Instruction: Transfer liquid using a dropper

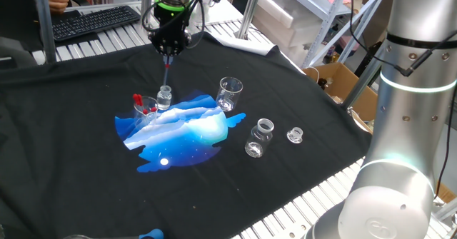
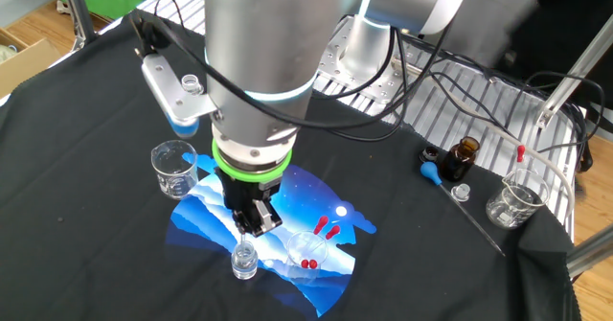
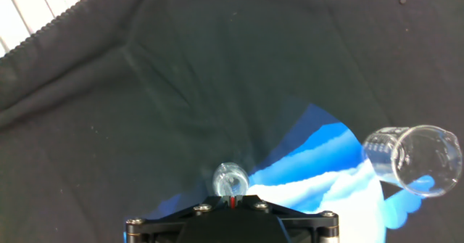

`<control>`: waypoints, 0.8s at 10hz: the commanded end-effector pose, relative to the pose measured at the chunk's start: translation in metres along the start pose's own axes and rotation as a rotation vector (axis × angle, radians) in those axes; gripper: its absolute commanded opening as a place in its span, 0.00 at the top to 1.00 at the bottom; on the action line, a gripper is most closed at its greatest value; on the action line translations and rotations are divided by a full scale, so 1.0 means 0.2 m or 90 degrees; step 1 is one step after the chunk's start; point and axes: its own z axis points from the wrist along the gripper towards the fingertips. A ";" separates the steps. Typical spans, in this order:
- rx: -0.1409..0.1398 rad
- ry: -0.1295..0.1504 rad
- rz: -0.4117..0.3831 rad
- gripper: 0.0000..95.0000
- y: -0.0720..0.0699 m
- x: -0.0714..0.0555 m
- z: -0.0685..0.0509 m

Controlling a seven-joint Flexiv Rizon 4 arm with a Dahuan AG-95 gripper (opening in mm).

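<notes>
No brand, label or writing can be read on any of the glassware or on the arm.

The gripper (image 1: 168, 53) hangs over the left part of the blue-and-white mat (image 1: 187, 132), its jaws closed on the dropper (image 1: 166, 70), whose red bulb shows just under the fingertips with the thin tube pointing down. The tube's tip is directly above, or possibly just inside, the mouth of a small glass vial (image 1: 164, 98); the views are too coarse to say which. In the hand view the vial's round mouth (image 3: 230, 178) sits right above a sliver of the red bulb (image 3: 232, 200).

Just left of the vial stands a beaker holding red-bulbed droppers (image 1: 144, 108). A second, clear beaker (image 1: 229, 93) stands on the mat's far right edge. On the black cloth (image 1: 86, 160), right of the mat, are a wider glass jar (image 1: 259, 138) and a small glass cap (image 1: 295, 135).

In the other fixed view a brown bottle (image 2: 463, 158), a blue bulb (image 2: 433, 171) and another beaker (image 2: 514, 198) sit close together near the cloth's right edge. A keyboard (image 1: 94, 21) lies beyond the far left.
</notes>
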 end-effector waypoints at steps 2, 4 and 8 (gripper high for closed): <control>-0.001 -0.003 -0.007 1.00 0.00 0.00 0.02; -0.002 -0.003 -0.014 1.00 0.00 0.00 0.05; -0.009 0.015 -0.019 1.00 0.01 0.01 0.11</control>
